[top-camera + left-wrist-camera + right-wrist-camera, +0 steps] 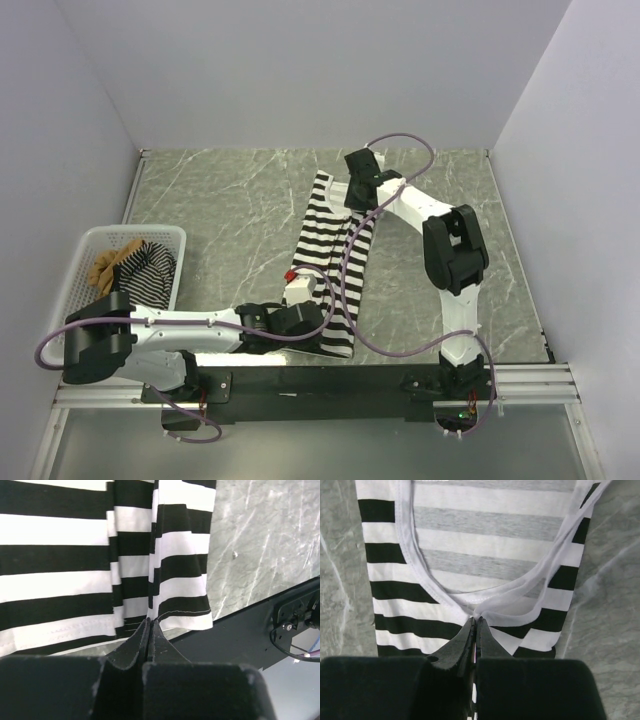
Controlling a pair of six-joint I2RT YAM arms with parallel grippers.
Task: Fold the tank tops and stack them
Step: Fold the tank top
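Observation:
The wide black-and-white striped tank top (335, 255) lies stretched lengthwise in the middle of the marble table, neck end far and hem near. My left gripper (322, 322) is shut on a fold of its bottom hem (165, 615), fingertips pressed together on the cloth (149, 621). My right gripper (345, 203) is shut on the white neckline trim (485, 607) at the far end, with stripes spread beyond it (470, 540). The thin-striped top (150, 270) and the tan-brown top (108, 265) lie bunched in the basket.
The white mesh basket (80, 250) stands at the left edge of the table. A black mounting rail (330, 380) runs along the near edge, just below the hem (240, 630). A small red plug (291, 273) shows on my left gripper's white camera housing. White walls enclose the table.

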